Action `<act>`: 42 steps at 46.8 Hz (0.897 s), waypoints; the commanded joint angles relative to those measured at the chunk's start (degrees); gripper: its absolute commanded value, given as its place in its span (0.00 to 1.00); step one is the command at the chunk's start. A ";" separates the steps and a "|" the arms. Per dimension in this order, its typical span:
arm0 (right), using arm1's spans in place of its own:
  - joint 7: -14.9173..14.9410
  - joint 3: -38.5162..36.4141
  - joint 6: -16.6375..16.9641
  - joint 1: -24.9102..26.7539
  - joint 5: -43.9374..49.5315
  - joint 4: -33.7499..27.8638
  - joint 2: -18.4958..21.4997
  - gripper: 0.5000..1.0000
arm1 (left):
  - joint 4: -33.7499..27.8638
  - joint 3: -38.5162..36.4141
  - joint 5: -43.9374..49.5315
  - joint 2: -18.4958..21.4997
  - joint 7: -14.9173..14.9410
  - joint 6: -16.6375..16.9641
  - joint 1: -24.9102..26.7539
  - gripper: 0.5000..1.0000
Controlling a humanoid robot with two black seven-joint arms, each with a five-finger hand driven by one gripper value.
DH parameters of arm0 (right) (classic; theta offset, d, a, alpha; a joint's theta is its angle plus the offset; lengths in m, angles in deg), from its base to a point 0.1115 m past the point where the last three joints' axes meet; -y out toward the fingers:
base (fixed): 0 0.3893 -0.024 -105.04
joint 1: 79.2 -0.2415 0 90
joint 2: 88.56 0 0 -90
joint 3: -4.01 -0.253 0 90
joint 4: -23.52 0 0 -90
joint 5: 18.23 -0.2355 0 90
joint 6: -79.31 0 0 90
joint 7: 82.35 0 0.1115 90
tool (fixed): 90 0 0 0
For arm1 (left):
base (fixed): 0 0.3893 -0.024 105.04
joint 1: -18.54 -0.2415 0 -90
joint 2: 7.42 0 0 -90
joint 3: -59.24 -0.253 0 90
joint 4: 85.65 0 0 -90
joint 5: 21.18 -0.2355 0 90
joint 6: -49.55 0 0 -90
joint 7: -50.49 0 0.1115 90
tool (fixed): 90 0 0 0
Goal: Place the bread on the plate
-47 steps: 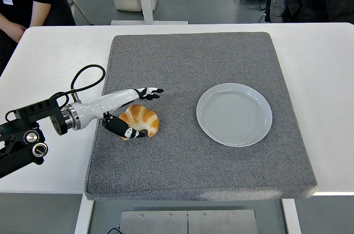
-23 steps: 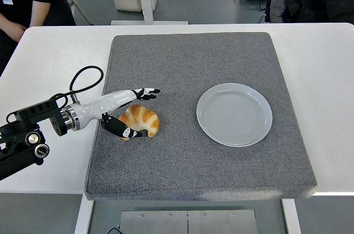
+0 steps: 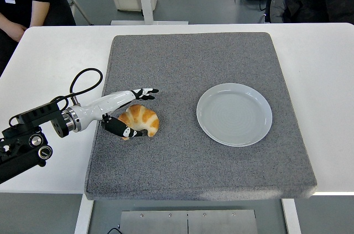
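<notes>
A golden croissant (image 3: 146,121) lies on the left part of the grey mat (image 3: 188,62). My left hand (image 3: 141,112) reaches in from the left and straddles it. The white and black fingers (image 3: 145,93) stretch out along the croissant's far side. The thumb (image 3: 125,130) lies against its near side. The fingers are spread and not closed on the bread. An empty pale grey plate (image 3: 234,114) sits on the mat to the right, well apart from the croissant. My right arm is out of view.
The mat covers most of the white table (image 3: 44,62). A black cable loop (image 3: 84,82) rises from my left forearm. A person's arm (image 3: 12,26) shows at the top left, and another person sits at the top right.
My left arm has drifted slightly to the left, its fingertips pulling back a little. The croissant and the plate have stayed in place.
</notes>
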 commanded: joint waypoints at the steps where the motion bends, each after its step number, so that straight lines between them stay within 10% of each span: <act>1: 0.00 0.02 0.01 -0.02 0.00 0.00 0.00 1.00 | -0.04 0.01 0.01 -0.06 0.00 0.02 -0.43 0.75; 20: 0.00 -0.07 -0.07 -0.02 0.00 0.00 0.00 1.00 | 0.39 -0.43 0.27 0.03 0.00 0.10 0.27 0.01; 42: 0.00 -0.07 0.01 -0.02 0.00 0.09 0.00 1.00 | 1.63 -0.52 0.36 0.46 -0.09 0.02 5.37 0.00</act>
